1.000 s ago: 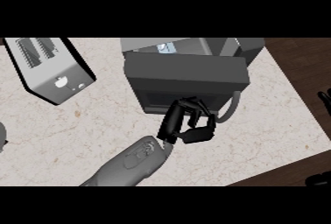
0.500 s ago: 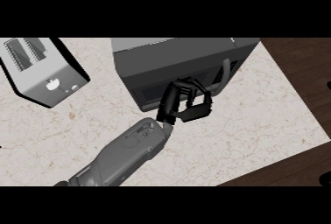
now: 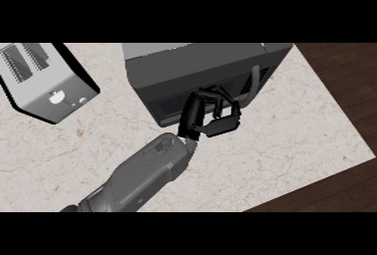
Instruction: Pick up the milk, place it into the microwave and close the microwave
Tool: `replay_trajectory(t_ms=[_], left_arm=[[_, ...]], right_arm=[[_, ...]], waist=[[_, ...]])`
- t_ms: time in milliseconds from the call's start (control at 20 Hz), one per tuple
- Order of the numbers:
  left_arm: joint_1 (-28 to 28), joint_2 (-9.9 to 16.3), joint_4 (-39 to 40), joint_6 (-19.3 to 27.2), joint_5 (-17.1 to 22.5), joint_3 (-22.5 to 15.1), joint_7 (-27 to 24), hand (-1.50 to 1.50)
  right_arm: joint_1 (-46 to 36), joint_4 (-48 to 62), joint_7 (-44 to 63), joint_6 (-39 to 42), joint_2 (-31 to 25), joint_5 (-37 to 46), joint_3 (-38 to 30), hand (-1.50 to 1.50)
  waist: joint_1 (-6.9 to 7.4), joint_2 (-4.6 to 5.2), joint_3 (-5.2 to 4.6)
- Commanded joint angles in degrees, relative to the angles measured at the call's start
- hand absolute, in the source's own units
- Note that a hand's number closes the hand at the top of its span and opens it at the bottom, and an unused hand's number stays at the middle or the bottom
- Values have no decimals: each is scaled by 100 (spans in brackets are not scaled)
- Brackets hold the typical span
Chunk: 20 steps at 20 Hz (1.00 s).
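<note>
The dark grey microwave [image 3: 199,64] stands at the back middle of the counter, its door against the body and the door handle [image 3: 254,83] on its right side. My left hand [image 3: 197,115] rests against the door's front, fingers [image 3: 208,94] fairly straight on the door and the thumb [image 3: 225,123] bent out to the right, holding nothing. Its grey forearm [image 3: 140,172] comes up from the lower left. The milk shows nowhere in the head view. My right hand is out of the view.
A silver toaster [image 3: 46,82] with two slots sits at the far left. The pale stone counter [image 3: 280,144] ends in a slanted edge on the right, with dark wood floor [image 3: 346,84] beyond it.
The microwave door, swung sideways and open a second ago, now lies shut against the body. My left hand followed it forward, and the arm reaches further in.
</note>
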Motion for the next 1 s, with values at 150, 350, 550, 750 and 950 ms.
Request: replay_trajectory(t_ms=[150, 350, 550, 750, 950], left_arm=[[-462, 4, 375, -67, 284, 284, -341, 150], [-485, 4, 481, -123, 426, 299, -482, 150], [-579, 4, 492, -105, 558, 263, -590, 150], [-626, 4, 585, -135, 661, 246, -669, 150], [-658, 4, 570, -129, 780, 150, -771, 150]], right_arm=[[-222, 145, 86, 70, -239, -198, -208, -150], [-270, 271, 137, 120, -355, -263, -289, -150], [-357, 356, 152, 181, -452, -326, -345, -150], [-479, 422, 170, 176, -603, -325, -453, -150], [-591, 574, 225, 205, -795, -320, -554, -150]], waist=[[-65, 58, 3], [-38, 75, 9], [-86, 78, 17], [-54, 90, 19], [-70, 114, 21]])
